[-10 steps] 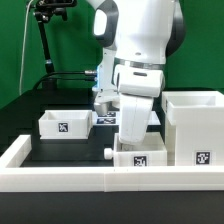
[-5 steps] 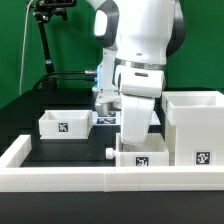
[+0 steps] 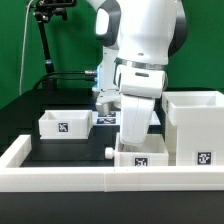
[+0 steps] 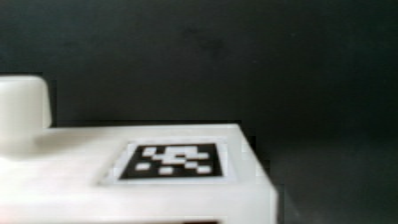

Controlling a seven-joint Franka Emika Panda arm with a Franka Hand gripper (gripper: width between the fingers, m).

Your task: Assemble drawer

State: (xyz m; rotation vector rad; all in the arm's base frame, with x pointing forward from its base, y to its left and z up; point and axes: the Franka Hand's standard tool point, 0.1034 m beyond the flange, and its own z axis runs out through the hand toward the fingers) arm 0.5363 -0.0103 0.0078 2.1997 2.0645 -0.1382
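My arm came down over the middle of the black worktop, and my pincer reached down inside one tray of the drawer. My own wrist hid the fingertips in the exterior view and the wrist view did not show them, so I could not tell whether the pincer was open, closed or gripping anything, nor whether it touched the tray. That tray lay flat just behind the long low wall, with its knob sticking out toward the exterior view's left and a square tag on the side facing the camera. In the wrist view the same tray filled the lower part of the picture, blurred, with a tag on its flat face and the knob standing at one end against the dark worktop. The other tray sat farther back, toward the exterior view's left, well apart from the first, open side up and tag facing the camera. The housing stood upright at the exterior view's right, just beside the tray under my pincer, its opening on top and a tag low on its front. The marker board lay flat behind my arm, mostly hidden.
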